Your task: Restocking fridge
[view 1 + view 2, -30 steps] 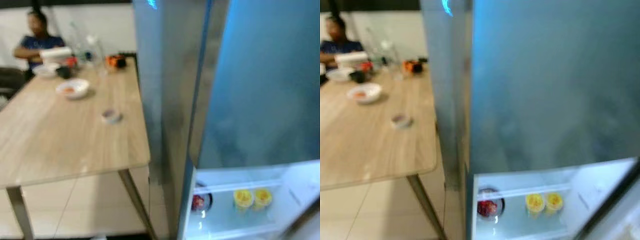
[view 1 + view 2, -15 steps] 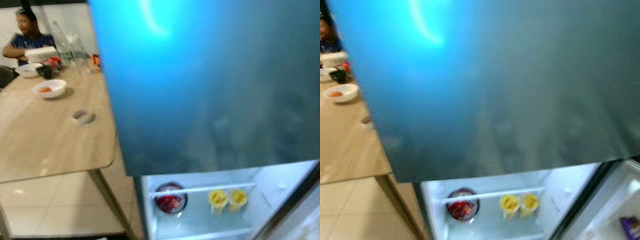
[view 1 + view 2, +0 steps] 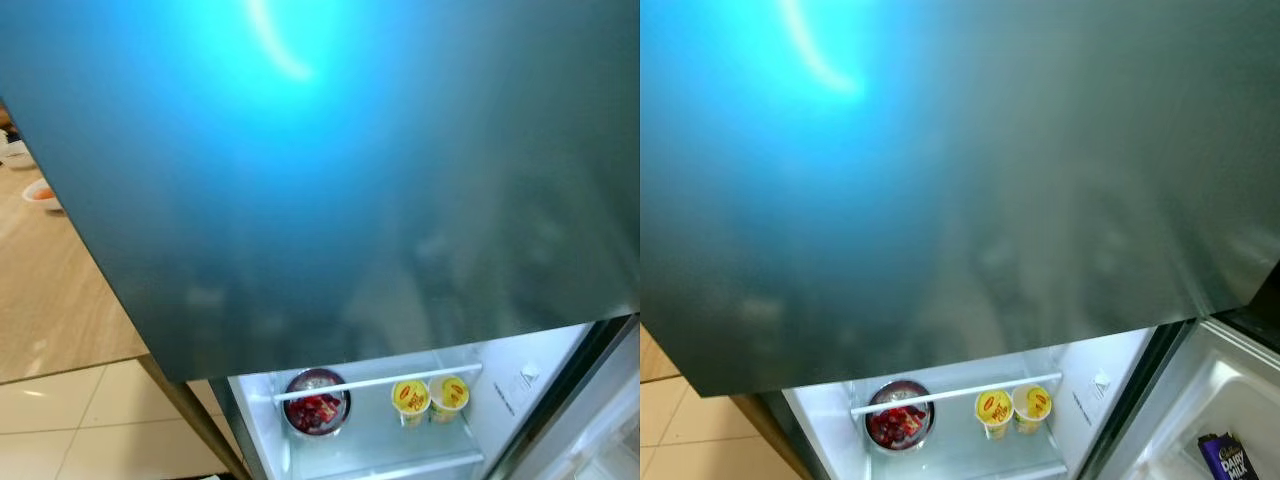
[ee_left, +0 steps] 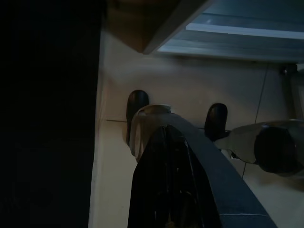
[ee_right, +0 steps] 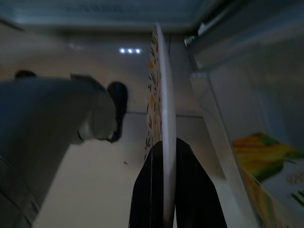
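While the big blue-grey fridge door [image 3: 330,170] looms across the head views, the lit shelf [image 3: 960,395] below it holds a bowl of red food [image 3: 898,424] and two yellow cups [image 3: 1010,408], with a chocolate bar [image 3: 1228,458] in the open door's pocket. Right gripper [image 5: 164,156] pinches a patterned plate [image 5: 159,104] on edge, long axis running away from the fingers, fridge just beside it; left gripper [image 4: 164,142] hangs over floor, fingers closed and empty. Since a second ago the camera has swung off the table [image 3: 50,300] toward the fridge.
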Motion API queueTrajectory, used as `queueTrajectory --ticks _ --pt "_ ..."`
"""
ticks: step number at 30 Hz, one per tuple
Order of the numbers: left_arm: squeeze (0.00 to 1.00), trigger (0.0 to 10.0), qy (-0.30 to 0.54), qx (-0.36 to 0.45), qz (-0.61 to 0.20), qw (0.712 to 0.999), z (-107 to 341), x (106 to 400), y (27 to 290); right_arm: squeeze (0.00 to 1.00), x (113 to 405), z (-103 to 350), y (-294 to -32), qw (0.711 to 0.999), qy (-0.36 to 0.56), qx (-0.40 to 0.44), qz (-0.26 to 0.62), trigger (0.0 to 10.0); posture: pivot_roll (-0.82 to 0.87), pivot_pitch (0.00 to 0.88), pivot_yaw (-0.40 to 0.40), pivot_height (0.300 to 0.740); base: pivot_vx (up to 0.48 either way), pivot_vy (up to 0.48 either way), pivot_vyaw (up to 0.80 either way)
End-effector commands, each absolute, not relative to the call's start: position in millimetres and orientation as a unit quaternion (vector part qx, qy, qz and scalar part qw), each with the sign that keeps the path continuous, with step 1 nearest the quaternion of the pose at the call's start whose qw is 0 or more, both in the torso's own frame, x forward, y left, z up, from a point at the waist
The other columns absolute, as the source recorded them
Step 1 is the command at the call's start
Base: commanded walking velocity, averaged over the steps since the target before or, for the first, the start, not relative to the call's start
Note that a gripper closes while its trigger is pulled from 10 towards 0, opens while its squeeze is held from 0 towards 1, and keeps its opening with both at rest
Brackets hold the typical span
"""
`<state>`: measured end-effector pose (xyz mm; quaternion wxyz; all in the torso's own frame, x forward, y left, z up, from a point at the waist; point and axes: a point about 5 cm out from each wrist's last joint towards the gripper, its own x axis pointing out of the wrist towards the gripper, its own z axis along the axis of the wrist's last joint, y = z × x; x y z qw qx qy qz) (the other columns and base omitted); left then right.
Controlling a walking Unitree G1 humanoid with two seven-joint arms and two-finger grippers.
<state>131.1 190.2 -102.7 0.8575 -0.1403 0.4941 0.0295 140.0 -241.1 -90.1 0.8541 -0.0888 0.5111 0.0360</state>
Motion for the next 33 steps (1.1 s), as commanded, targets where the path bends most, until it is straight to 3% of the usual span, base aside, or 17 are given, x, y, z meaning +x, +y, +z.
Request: queueTrajectory --ticks 1,5,14,19,33 --pt "0.0 10.0 0.492 -0.121 0.008 0.862 -101 133 191 0.0 152 -86 -236 0.871 0.484 -0.073 0.047 10.0 -0.09 0.0 0.028 0.74 0.0 0.0 0.0" --pt "0.0 10.0 0.48 -0.073 -0.068 0.872 -97 145 182 0.0 173 -77 -227 0.89 0.442 -0.066 0.086 10.0 -0.09 0.0 0.027 0.74 0.0 0.0 0.0" --pt "0.0 10.0 0.468 -0.027 -0.126 0.875 -93 154 173 0.0 190 -69 -220 0.902 0.413 -0.065 0.112 10.0 -0.09 0.0 0.028 0.74 0.0 0.0 0.0" --pt "0.0 10.0 0.434 0.067 -0.211 0.873 -87 169 158 0.0 200 -63 -221 0.912 0.396 -0.047 0.098 10.0 -0.09 0.0 0.025 0.74 0.0 0.0 0.0" --pt "0.0 10.0 0.36 0.13 -0.268 0.884 -68 203 139 0.0 224 -46 -218 0.927 0.349 0.052 0.124 10.0 -0.09 0.0 0.027 0.74 0.0 0.0 0.0"
